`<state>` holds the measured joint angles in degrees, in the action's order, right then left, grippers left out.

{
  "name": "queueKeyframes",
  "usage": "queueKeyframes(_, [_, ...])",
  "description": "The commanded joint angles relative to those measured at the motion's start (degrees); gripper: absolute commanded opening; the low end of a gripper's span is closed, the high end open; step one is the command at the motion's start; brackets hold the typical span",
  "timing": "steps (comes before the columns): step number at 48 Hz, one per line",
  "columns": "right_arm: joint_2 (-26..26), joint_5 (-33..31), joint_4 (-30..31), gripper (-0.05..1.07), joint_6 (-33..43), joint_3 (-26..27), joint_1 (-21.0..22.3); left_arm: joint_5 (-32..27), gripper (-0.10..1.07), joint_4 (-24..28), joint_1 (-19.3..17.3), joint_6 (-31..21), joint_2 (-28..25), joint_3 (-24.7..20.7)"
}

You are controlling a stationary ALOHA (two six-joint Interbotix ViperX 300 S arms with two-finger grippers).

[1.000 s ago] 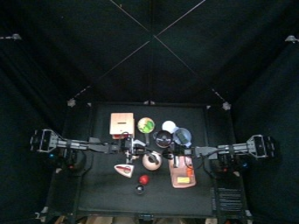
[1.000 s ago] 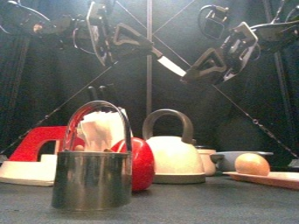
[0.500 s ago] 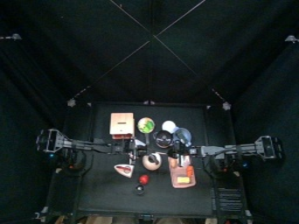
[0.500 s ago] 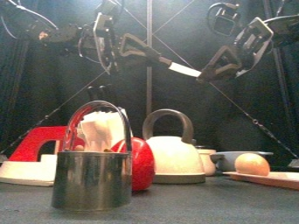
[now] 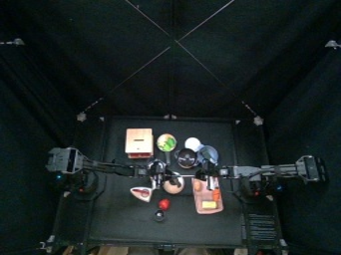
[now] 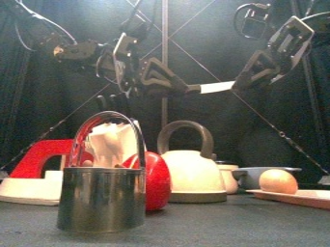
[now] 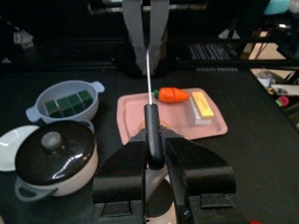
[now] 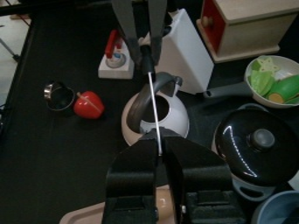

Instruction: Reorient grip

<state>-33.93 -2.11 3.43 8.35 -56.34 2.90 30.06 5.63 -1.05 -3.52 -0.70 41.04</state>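
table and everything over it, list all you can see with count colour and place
knife: one, pale blade, in the air between both grippers
kettle: one, white, table middle
metal cup: one, silver, table front
red pepper: one, red, beside the metal cup
cutting board: one, pink, right side, with carrot and a yellow piece
pot: one, cream-white, black lid, behind the kettle
colander: one, pale blue, by the pot
white pan: one, holding greens, at the back
wooden box: one, tan, back left
left gripper: shut on the knife
right gripper: shut on the knife
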Motion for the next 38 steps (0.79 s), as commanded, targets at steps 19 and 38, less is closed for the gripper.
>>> queueKeyframes(19, [-0.8, -1.2, -0.6, 0.38, 0.2, 0.0, -0.5, 1.9, 0.39, -0.1, 0.4, 0.3, 1.0, -2.7])
queueKeyframes(38, [-3.4, -7.2, -7.0, 0.38, 0.2, -0.7, -1.3, 5.7, 0.39, 0.1, 1.9, 0.2, -2.1, -4.8])
